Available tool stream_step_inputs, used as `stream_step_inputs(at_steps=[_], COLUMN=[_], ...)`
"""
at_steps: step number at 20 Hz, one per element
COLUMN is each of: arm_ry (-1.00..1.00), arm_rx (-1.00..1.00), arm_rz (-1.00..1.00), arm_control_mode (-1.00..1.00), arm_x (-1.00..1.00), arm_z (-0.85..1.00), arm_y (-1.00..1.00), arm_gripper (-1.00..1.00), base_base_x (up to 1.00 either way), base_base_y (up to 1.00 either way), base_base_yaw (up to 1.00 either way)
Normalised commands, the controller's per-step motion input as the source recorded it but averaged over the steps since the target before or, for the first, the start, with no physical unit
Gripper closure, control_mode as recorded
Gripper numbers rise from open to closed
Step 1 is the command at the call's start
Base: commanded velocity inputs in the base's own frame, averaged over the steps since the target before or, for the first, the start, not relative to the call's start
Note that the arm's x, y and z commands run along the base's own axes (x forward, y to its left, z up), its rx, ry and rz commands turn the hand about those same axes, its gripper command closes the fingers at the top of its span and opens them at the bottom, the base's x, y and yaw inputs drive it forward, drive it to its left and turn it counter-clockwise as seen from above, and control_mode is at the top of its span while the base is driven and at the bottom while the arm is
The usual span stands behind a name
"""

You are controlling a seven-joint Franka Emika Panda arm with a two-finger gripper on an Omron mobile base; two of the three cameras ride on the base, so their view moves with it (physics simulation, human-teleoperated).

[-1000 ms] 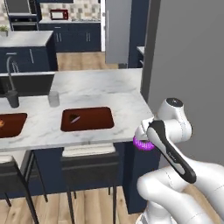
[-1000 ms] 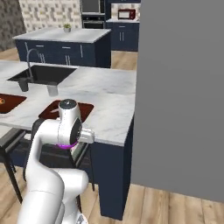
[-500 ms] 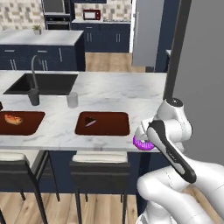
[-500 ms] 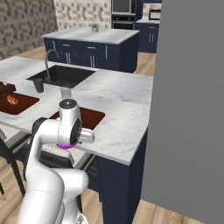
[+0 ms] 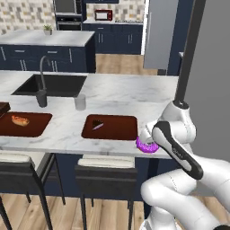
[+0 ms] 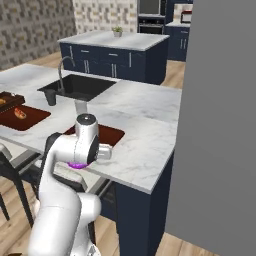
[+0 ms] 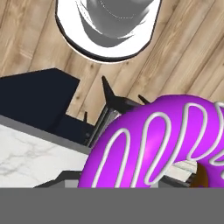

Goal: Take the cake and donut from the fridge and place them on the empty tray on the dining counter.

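Note:
The purple-iced donut (image 5: 146, 146) hangs in my gripper (image 5: 149, 144), which is shut on it at the near edge of the dining counter (image 5: 121, 96), just right of the dark reddish-brown tray (image 5: 117, 130). The small dark cake (image 5: 98, 125) lies on that tray's left part. From the other side the donut (image 6: 77, 165) shows under my hand, with the tray (image 6: 112, 134) partly hidden behind my arm. In the hand view the donut (image 7: 162, 140) covers the fingertips. The grey wall (image 5: 211, 72) rises close on the right.
A second matching tray (image 5: 31, 128) with an orange food item (image 5: 19, 120) lies further left. Behind are a black sink (image 5: 51, 85), a faucet (image 5: 42, 72) and a glass (image 5: 80, 102). Two dark stools (image 5: 105, 173) stand under the counter's near edge.
The base has driven, so the whole picture has shifted: counter and trays now sit further right and nearer. The donut stays in my shut gripper, and the arm's pose is unchanged.

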Motion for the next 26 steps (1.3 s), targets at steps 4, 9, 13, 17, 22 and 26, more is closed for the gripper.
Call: stream_step_inputs(at_steps=[4,9,13,17,22,26], arm_ry=[0.00,0.10,0.11,0.10,0.02,0.00], arm_rx=[0.01,0.00,0.00,-0.01,-0.01,0.00], arm_rz=[0.15,0.11,0.10,0.07,0.00,0.00], arm_control_mode=[-1.00,-1.00,-1.00,-1.00,-1.00,-1.00], arm_x=[0.58,0.64,0.68,0.68,0.43,0.35], arm_z=[0.12,0.21,0.04,0.00,-0.11,-0.44], arm_y=[0.00,0.00,0.00,0.09,0.22,0.14], arm_gripper=[1.00,1.00,1.00,1.00,1.00,1.00], base_base_x=[0.00,0.00,0.00,0.00,0.00,0.00], base_base_y=[0.00,0.00,0.00,0.00,0.00,0.00], base_base_yaw=[0.00,0.00,0.00,0.00,0.00,0.00])
